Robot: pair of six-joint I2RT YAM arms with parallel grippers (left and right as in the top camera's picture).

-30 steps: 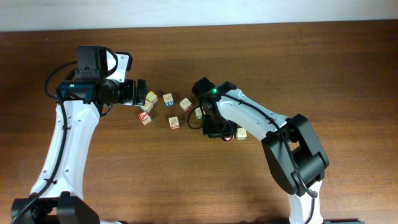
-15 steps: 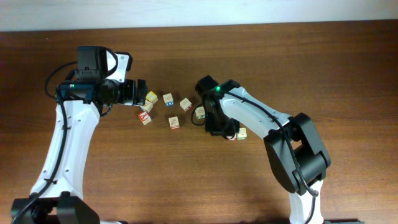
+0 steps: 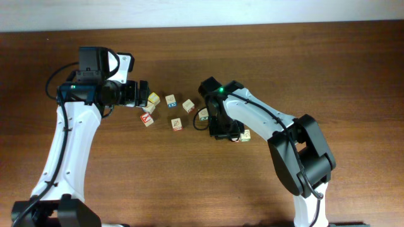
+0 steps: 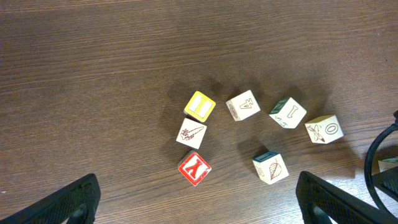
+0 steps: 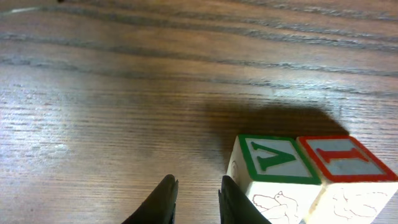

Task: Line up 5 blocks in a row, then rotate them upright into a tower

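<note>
Your right gripper (image 5: 195, 194), its fingers barely apart and pinching nothing, has edged in just left of the green V block (image 5: 273, 163), which touches the red I block (image 5: 343, 158), so a turn looks near; well left, your left gripper (image 4: 200, 202) stays spread wide, empty.

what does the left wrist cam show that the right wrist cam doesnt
Only the left wrist: a yellow-faced cube, a red Y cube and five pale blocks scattered loosely, none touching the claw.
Only the right wrist: a green V block pressed side by side against a red I block, just beyond the narrowly open, empty right claw.
Both: the dark wooden table.
</note>
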